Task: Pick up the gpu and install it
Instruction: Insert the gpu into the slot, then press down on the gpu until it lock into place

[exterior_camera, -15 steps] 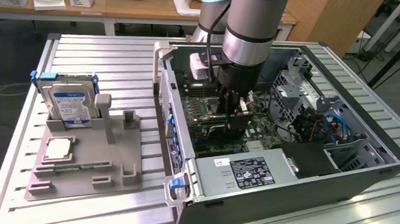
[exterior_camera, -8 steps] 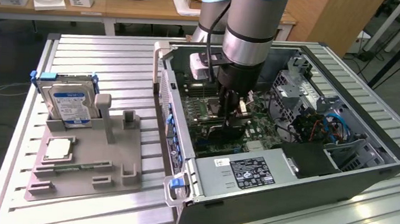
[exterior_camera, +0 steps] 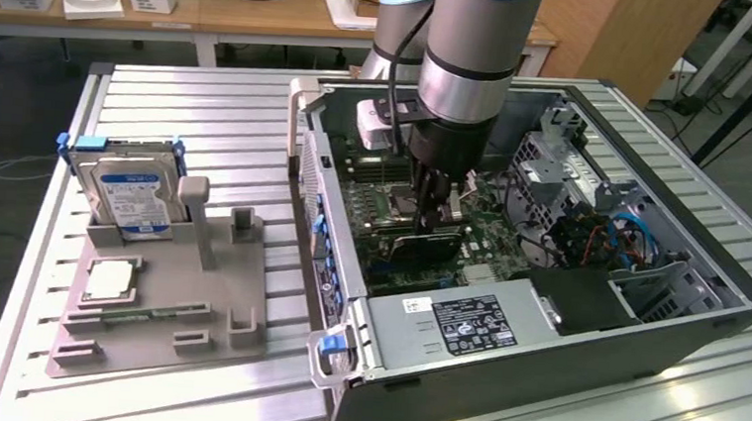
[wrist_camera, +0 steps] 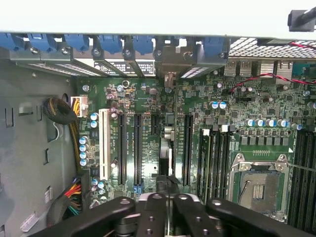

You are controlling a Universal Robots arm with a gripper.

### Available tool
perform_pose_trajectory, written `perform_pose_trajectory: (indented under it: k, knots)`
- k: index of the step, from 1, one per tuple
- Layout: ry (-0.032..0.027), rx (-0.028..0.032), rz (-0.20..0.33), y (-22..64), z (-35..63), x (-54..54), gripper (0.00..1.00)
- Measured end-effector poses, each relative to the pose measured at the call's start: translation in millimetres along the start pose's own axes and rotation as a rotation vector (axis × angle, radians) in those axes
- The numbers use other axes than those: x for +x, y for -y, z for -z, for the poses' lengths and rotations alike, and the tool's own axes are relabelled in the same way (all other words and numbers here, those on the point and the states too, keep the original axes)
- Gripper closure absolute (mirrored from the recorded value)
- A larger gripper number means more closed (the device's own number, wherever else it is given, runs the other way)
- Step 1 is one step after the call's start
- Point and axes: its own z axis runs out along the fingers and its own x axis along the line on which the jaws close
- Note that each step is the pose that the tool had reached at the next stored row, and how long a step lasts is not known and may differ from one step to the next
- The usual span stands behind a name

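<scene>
Exterior view: your gripper (exterior_camera: 432, 206) reaches down inside the open black computer case (exterior_camera: 685, 336) on the ribbed metal desk (exterior_camera: 211, 110), its fingers drawn close on the thin dark rectangular gpu card (exterior_camera: 423, 246), which stands on edge over the green motherboard (exterior_camera: 487, 240). The silver hard drive (exterior_camera: 130, 198) sits in the grey parts holder (exterior_camera: 157, 314), well apart.

Wrist view: the gripper's black fingers (wrist_camera: 148, 207) sit nearly together, the card edge-on between them above the long black expansion slots (wrist_camera: 137, 148), upright so its lower edge can meet a slot.

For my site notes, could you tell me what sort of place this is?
Likely a robotics lab: an open computer case on a slatted metal table, a parts fixture beside it, office desks behind.
</scene>
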Motion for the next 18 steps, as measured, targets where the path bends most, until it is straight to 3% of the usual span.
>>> perform_pose_trajectory:
  k: [1, 18]
  knots:
    - [0.0000, 0.0000, 0.000, 0.0, 0.0, 0.0, 0.89]
    - [0.0000, 0.0000, 0.000, 0.0, 0.0, 0.0, 0.89]
